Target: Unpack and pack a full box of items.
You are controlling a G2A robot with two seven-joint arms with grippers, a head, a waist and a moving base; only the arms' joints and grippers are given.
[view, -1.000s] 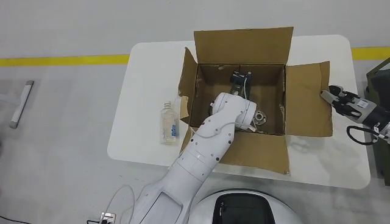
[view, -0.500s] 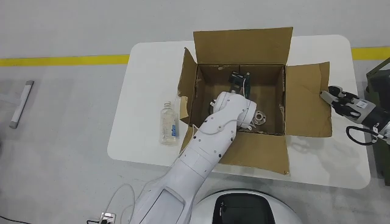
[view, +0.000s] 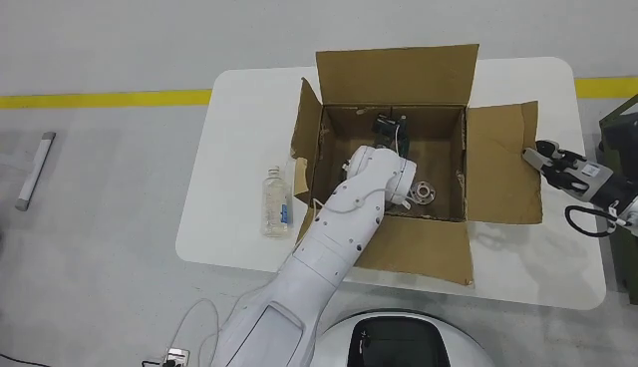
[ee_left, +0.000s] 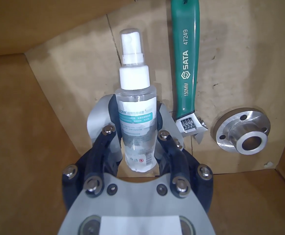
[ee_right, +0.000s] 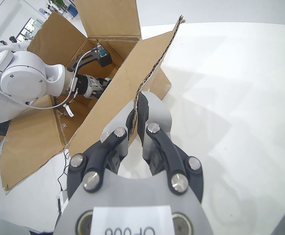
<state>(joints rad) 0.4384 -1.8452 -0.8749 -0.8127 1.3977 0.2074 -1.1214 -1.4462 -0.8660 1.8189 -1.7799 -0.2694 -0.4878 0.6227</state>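
One bottle (view: pixel 276 199) out, left gripper (ee_left: pixel 135 118) is clamping the spray bottle (ee_left: pixel 135 99), right gripper (ee_right: pixel 138 113) pinching a flap (ee_right: pixel 118 99), wrench (ee_left: pixel 185 69) and flange (ee_left: pixel 226 127) waiting.

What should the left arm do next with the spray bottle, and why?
Probably lift straight up: the left gripper is closing on the spray bottle inside the box, the wrench and flange lie beside it, and the right gripper holds a flap.

Left arm shifts inside the box (view: pixel 399 73)
The left gripper (ee_left: pixel 135 110), closing on the spray bottle (ee_left: pixel 136 128), edges slightly toward the box's far-left corner.
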